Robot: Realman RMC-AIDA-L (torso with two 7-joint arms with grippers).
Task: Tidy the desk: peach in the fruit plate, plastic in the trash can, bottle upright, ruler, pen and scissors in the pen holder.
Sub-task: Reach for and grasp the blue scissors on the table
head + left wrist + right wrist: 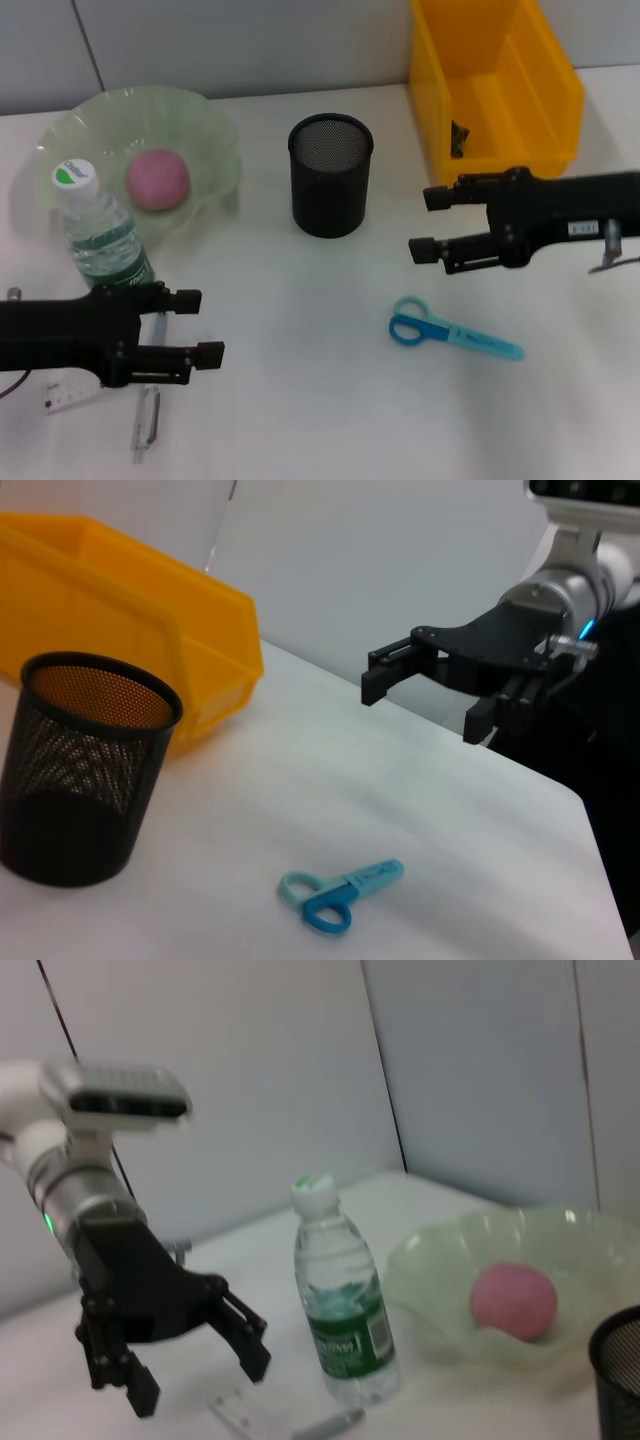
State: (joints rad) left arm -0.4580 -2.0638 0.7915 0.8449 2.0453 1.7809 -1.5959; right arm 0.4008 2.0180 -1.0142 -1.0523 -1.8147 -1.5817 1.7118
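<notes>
A pink peach [157,180] lies in the green glass fruit plate [215,130] at the back left. A water bottle [98,230] stands upright in front of the plate. The black mesh pen holder [330,175] stands at the middle back. Blue scissors [450,332] lie flat on the desk, front right. A silver pen [148,420] and a white ruler [68,396] lie partly under my left arm. My left gripper [203,326] is open and empty beside the bottle. My right gripper [428,223] is open and empty, above and behind the scissors.
A yellow bin [545,70] stands at the back right with a small dark thing [458,140] inside. The left wrist view shows the pen holder [85,765], the scissors [335,895] and the right gripper [425,705]. The right wrist view shows the bottle [345,1310] and the peach [513,1300].
</notes>
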